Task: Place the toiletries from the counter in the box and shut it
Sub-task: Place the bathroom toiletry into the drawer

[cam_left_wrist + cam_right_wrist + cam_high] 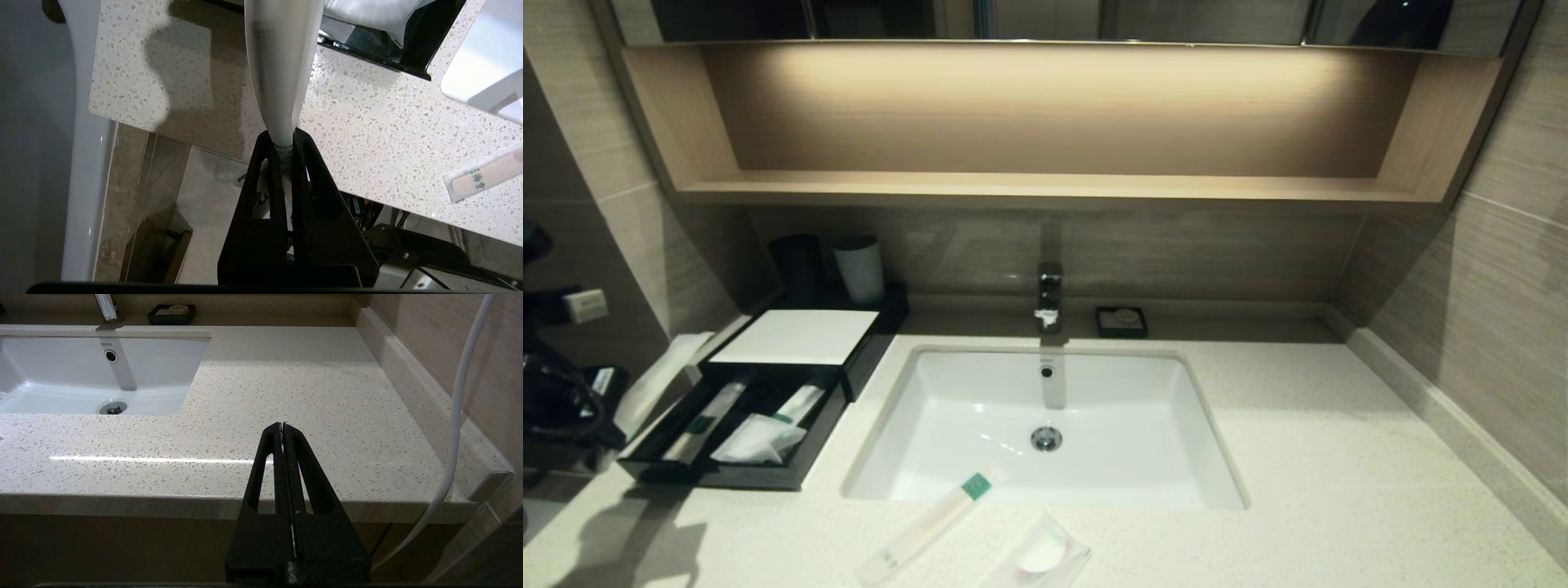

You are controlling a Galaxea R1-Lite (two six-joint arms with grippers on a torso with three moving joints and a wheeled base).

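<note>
The counter (1298,425) is pale cream speckled stone with a white sink (964,392) set into it, under a lit wooden shelf (1045,189) and brown-grey wall tiles.

Left of the sink stands the box (796,336), its white top flat and its black drawer tray (800,469) pulled out toward the counter's front edge; packets already lie in the tray, though their kinds are hard to read. Further left of the box, at the head view's edge, the left arm is only a dark shape. A whitish sleeve (282,69) sticks out past the tray's outer side – the left hand (284,149) is pinched tight on its near end, over the counter's front edge near the tray corner. The sleeve's far end is cut off in the wrist view.

Behind the box stand a black cup (797,265) and a white cup (859,268).

In front of the sink lies the long whitish packet (931,523) with its green end touching the basin rim; just right of it the square sachet (1039,557) with a white disc, partly cut off.

Behind the sink, right of the tap (1049,296), sits a small black dish (1121,321).

Right of the sink, the right hand (282,426) hangs pressed together and empty over the counter's front edge – unseen from the head.
</note>
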